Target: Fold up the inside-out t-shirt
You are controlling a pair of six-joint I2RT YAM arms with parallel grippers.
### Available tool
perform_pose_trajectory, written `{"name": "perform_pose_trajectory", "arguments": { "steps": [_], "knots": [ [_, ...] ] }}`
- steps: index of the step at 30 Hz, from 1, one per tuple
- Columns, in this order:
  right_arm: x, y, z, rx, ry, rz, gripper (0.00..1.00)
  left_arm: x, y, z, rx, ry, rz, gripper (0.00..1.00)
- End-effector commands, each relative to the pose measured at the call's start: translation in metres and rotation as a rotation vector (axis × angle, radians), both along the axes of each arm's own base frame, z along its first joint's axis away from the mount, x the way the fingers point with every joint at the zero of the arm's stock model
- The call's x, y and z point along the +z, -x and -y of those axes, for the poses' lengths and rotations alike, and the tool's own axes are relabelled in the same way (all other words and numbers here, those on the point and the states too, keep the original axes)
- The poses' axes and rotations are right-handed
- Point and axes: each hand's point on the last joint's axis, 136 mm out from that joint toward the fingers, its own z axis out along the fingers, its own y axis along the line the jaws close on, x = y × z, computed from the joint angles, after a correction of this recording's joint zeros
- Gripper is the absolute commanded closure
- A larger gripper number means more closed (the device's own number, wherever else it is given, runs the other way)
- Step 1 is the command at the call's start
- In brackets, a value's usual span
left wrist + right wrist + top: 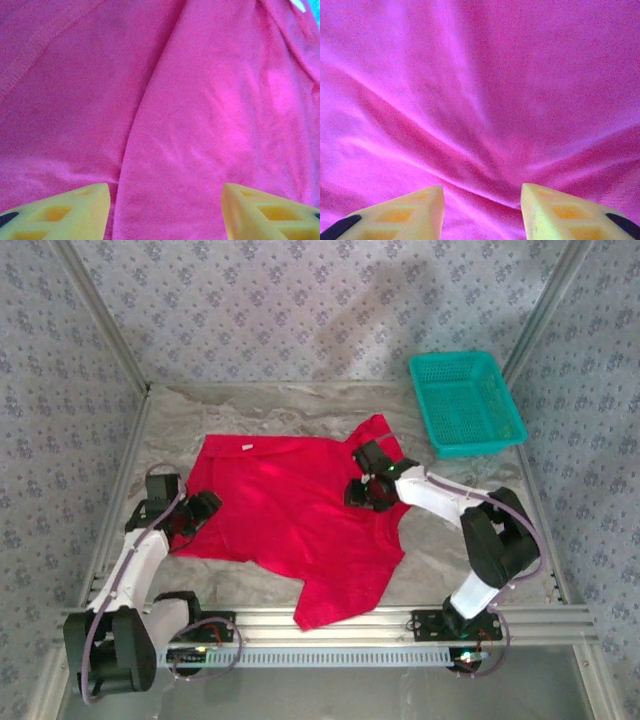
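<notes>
T-shirt (290,505) cloth lies right under both sets of fingers. The left gripper (164,192) stands part open with nothing pinched between its jaws, and one long crease runs up from the gap. The right gripper (482,190) also has its jaws apart, with creases drawn in toward the gap; whether a fold is caught lower down I cannot tell.

Outward from there, the shirt is spread over the middle of the table (440,530), white side-seam tag (246,447) at its far edge. The left gripper sits at its left edge and the right one near the right sleeve. One corner trails toward the near rail.

Closing here probably takes one layer only — then the fold drags crooked. Uneven pulls would likely bunch the middle, and the trailing corner could slip off the near edge.
</notes>
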Motion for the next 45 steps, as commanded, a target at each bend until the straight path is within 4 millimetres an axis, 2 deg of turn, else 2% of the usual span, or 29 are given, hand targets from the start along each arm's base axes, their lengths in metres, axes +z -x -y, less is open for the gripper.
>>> {"name": "perform_pose_trajectory", "arguments": {
  "steps": [1,2,4,8,17,19,20,21,22,23,25,27,33,36,39,40,41,42,45],
  "knots": [
    [0.034,-0.053,0.026,-0.122,0.056,0.126,0.52,0.026,-0.016,-0.003,0.013,0.001,0.045,0.40],
    [0.036,-0.069,0.030,-0.150,0.056,0.133,0.51,0.029,-0.019,-0.001,0.008,0.011,0.050,0.40],
    [0.029,-0.093,0.038,-0.190,0.064,0.119,0.51,0.031,-0.023,0.002,0.000,0.027,0.051,0.41],
    [0.018,-0.132,0.040,-0.170,0.100,0.096,0.49,0.026,-0.022,0.004,-0.008,0.032,0.037,0.41],
    [-0.003,-0.185,0.041,-0.202,0.134,0.083,0.48,0.021,-0.018,0.002,-0.014,0.009,0.031,0.41],
    [-0.008,-0.195,0.043,-0.209,0.134,0.083,0.50,0.021,-0.018,0.001,-0.013,0.009,0.030,0.41],
    [-0.010,-0.200,0.044,-0.214,0.131,0.079,0.55,0.021,-0.019,0.002,-0.015,0.010,0.030,0.41],
    [-0.011,-0.204,0.046,-0.218,0.128,0.074,0.65,0.020,-0.019,0.002,-0.016,0.012,0.026,0.41],
    [-0.010,-0.208,0.046,-0.220,0.120,0.073,0.85,0.021,-0.020,0.002,-0.018,0.012,0.026,0.41],
    [-0.007,-0.213,0.049,-0.230,0.109,0.078,1.00,0.021,-0.020,0.002,-0.019,0.010,0.026,0.41],
    [0.008,-0.222,0.049,-0.241,0.069,0.107,1.00,0.022,-0.020,0.002,-0.023,0.006,0.025,0.41],
    [0.034,-0.232,0.050,-0.247,0.022,0.154,1.00,0.023,-0.019,0.001,-0.021,0.000,0.023,0.41],
    [0.124,-0.259,0.056,-0.281,-0.049,0.367,1.00,0.024,-0.021,0.000,-0.013,0.002,0.032,0.41],
    [0.145,-0.278,0.062,-0.305,-0.073,0.445,1.00,0.022,-0.021,0.001,-0.007,0.009,0.029,0.41],
    [0.147,-0.296,0.061,-0.315,-0.119,0.462,1.00,0.021,-0.021,0.003,-0.005,0.024,0.030,0.42],
    [0.144,-0.300,0.059,-0.315,-0.134,0.451,0.89,0.022,-0.021,0.003,-0.005,0.029,0.031,0.42],
    [0.140,-0.300,0.056,-0.316,-0.151,0.418,0.68,0.023,-0.020,0.004,-0.005,0.031,0.033,0.42],
    [0.135,-0.299,0.052,-0.303,-0.164,0.381,0.60,0.025,-0.020,0.003,-0.004,0.029,0.039,0.42],
    [0.141,-0.291,0.048,-0.292,-0.163,0.352,0.50,0.030,-0.018,-0.001,0.006,0.006,0.056,0.41]
  ]
}}
